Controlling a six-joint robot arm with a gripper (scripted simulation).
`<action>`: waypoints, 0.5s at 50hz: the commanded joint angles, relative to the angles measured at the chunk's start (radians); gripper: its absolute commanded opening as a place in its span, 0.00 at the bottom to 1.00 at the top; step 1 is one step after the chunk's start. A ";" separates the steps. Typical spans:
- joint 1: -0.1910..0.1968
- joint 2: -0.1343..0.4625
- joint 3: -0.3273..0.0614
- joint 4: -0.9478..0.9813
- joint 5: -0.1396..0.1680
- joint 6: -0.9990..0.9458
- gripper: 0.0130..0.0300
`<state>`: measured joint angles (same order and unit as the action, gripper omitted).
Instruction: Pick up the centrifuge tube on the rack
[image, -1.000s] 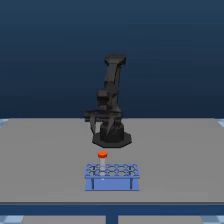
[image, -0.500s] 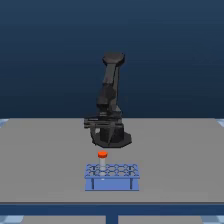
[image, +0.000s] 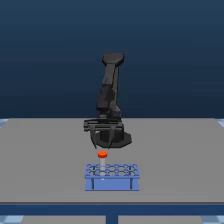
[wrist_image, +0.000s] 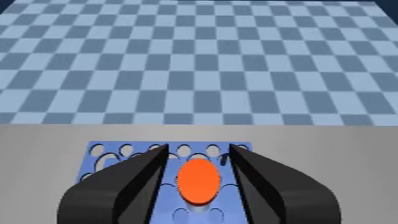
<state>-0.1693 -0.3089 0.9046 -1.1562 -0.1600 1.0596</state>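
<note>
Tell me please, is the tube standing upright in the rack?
Upright: the tube rises vertically from the rack, orange cap on top, in the exterior view.

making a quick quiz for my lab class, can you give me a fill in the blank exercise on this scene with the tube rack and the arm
1. The round cap of the slim pale centrifuge tube is coloured ____.
2. The tube stands in a low light-blue rack whose top is a grid of round ____.
3. In the wrist view the cap shows between the two dark fingers of the black gripper, which is ____.
4. The rack rests on a flat ____ table.

Missing words: orange-red; holes; open; grey
</note>
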 joint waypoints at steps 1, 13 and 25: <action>0.000 0.006 -0.003 -0.009 0.000 0.015 1.00; 0.001 0.012 -0.003 0.010 -0.002 -0.005 1.00; 0.000 0.010 0.003 0.060 -0.005 -0.055 1.00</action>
<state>-0.1688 -0.2984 0.9066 -1.1075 -0.1637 1.0198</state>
